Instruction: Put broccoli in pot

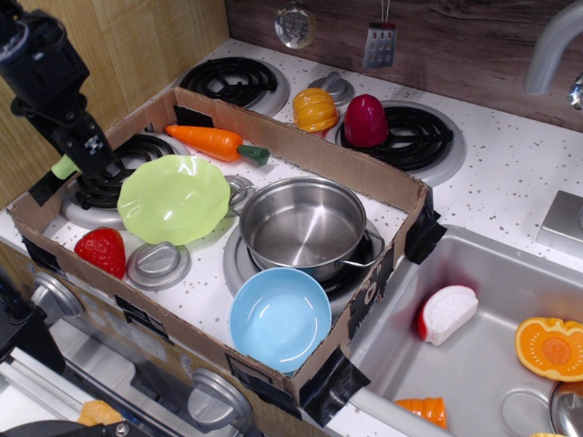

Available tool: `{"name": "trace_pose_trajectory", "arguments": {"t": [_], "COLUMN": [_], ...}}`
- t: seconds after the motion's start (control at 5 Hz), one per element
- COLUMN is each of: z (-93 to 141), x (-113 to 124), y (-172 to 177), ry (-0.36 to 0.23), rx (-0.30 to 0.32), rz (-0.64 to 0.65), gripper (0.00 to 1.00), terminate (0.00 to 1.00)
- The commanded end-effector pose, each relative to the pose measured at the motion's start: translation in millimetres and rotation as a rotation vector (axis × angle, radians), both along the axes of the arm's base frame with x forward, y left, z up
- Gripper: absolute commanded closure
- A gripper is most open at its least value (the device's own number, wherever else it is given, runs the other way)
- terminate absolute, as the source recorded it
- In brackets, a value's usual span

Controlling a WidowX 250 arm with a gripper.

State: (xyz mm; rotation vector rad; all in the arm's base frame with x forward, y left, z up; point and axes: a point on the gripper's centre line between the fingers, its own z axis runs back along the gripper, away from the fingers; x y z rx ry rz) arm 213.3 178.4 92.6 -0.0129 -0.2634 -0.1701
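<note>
The black gripper point(80, 157) hangs at the left, above the front-left burner inside the cardboard box. It is shut on the broccoli point(64, 167), of which only a small light-green bit shows at the fingers' left side. The shiny steel pot point(303, 225) stands empty in the middle of the box, well to the right of the gripper. The lime-green wavy bowl point(173, 198) lies between gripper and pot.
Cardboard box walls point(301, 150) ring the work area. Inside are a carrot point(211, 141), a strawberry point(101, 250), a light-blue bowl point(280, 318) and a grey knob point(158, 264). Yellow and red toys sit behind the box. A sink point(474, 364) with toy food is at the right.
</note>
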Motion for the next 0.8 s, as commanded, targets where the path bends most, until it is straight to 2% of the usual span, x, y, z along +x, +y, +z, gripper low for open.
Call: {"name": "trace_pose_trajectory", "arguments": {"t": [0.0,0.2,0.4,0.6], "z": [44,49,33,7], "x": [16,25,36,46], "y": [-63,-86,-94,-106], "ry": [-0.014,0.001,0.047,0.04], "rx": [-0.029,-0.075,-0.156,-0.138], "rz": [0.197,0.25,0.3,0.329], "gripper": [1.0,1.0,1.0,1.0], "terminate": [0.0,0.0,0.0,0.0]}}
